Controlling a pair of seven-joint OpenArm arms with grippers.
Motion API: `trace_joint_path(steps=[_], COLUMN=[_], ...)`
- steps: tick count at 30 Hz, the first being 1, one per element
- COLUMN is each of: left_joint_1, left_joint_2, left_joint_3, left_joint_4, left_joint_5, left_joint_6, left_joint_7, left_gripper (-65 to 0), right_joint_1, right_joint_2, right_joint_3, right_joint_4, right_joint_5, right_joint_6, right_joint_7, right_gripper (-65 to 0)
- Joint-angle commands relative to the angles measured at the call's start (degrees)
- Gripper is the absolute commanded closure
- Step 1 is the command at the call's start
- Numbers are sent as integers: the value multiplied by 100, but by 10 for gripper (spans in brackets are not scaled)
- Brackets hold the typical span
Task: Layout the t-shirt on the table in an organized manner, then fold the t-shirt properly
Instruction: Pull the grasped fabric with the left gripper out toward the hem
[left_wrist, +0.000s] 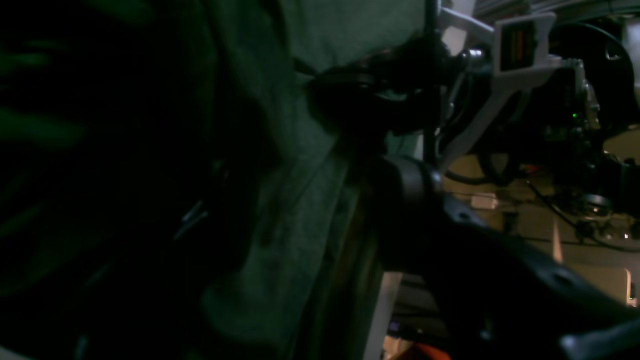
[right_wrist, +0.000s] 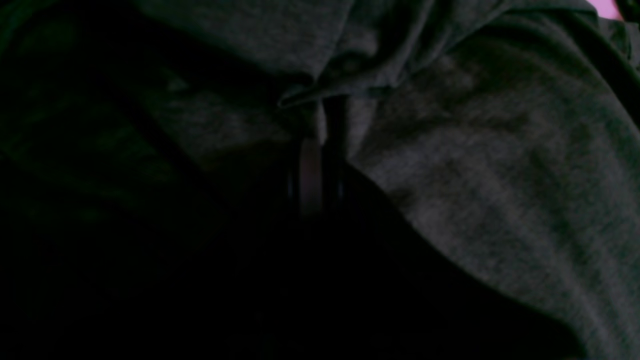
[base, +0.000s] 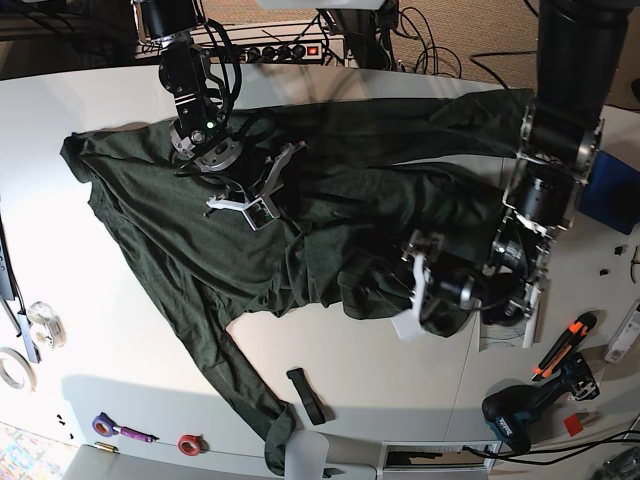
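- Two grippers over one dark green t-shirt (base: 200, 260) in the base view. Shirt spread crumpled over most of the white table (base: 60, 250), one long sleeve trailing toward the near edge, body bunched in folds around the middle.
- On that view's left, right gripper (base: 255, 205) low over the shirt's upper part, white frame against the cloth.
- On that view's right, left gripper (base: 415, 290) at a heap of fabric by the shirt's lower right edge; cannot tell from above whether spread or clamped.
- Off the shirt: black strap (base: 308, 396) just beside the sleeve end, purple marker (base: 122, 431) and red tape roll (base: 187, 442) at the near left corner, cordless drill (base: 520, 412) and orange-handled tool (base: 560, 345) at the right, power strip (base: 285, 50) along the far edge.
- Right wrist view, very dark: fingers (right_wrist: 310, 175) pressed close together, pinching a hemmed fold of the shirt; cloth filling nearly the whole frame.
- Left wrist view, also dark: green fabric hanging close before the lens, own fingers lost in shadow, so again cannot tell the grip. Past the cloth's edge, white bracket (left_wrist: 525, 45) of the other arm.
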Motion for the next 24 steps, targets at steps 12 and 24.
trace_joint_path(steps=[12, 24], left_joint_1=[-208, -208], left_joint_2=[177, 1060], left_joint_3=[-396, -385], left_joint_4=[107, 105], left_joint_5=[1744, 4113], left_joint_6=[-6, 304], left_joint_7=[-2085, -3110], left_gripper=[-308, -309], right_joint_1=[-28, -28], right_joint_2=[50, 50], right_joint_3=[7, 7], right_joint_4=[-9, -9], right_joint_5=[-144, -142], right_joint_6=[37, 37], right_joint_7=[-308, -319], right_gripper=[0, 0])
